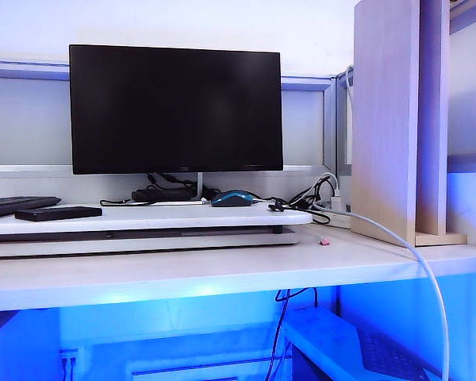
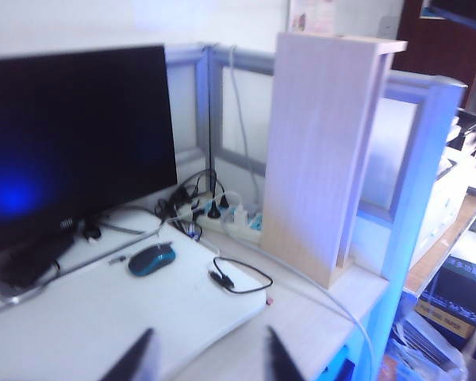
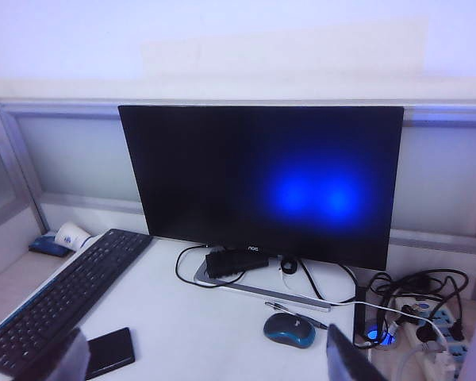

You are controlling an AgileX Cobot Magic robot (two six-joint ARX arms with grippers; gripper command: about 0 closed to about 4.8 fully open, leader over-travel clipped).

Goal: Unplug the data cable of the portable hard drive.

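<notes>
The portable hard drive (image 1: pixel 58 213) is a flat black slab lying on the left of the white board (image 1: pixel 182 216), beside the keyboard. It also shows in the right wrist view, hard drive (image 3: pixel 111 351), with no cord at it. The data cable (image 2: pixel 239 279), a thin black cord, lies looped on the board's far right corner with its plug end free. It shows as a black tangle, data cable (image 1: pixel 278 205), right of the mouse. My left gripper (image 2: pixel 208 361) is part open, high up and well back from that corner. My right gripper (image 3: pixel 206 361) is open, high up in front of the board, the drive near one finger in its view. Neither arm appears in the exterior view.
A black monitor (image 1: pixel 176 109) stands behind the board. A black keyboard (image 3: pixel 55 298) lies far left, a blue-black mouse (image 1: pixel 232 198) at centre right. A power strip (image 2: pixel 230 218) with plugs, a thick white cable (image 1: pixel 428 278) and a tall wooden shelf (image 1: pixel 389 119) fill the right side.
</notes>
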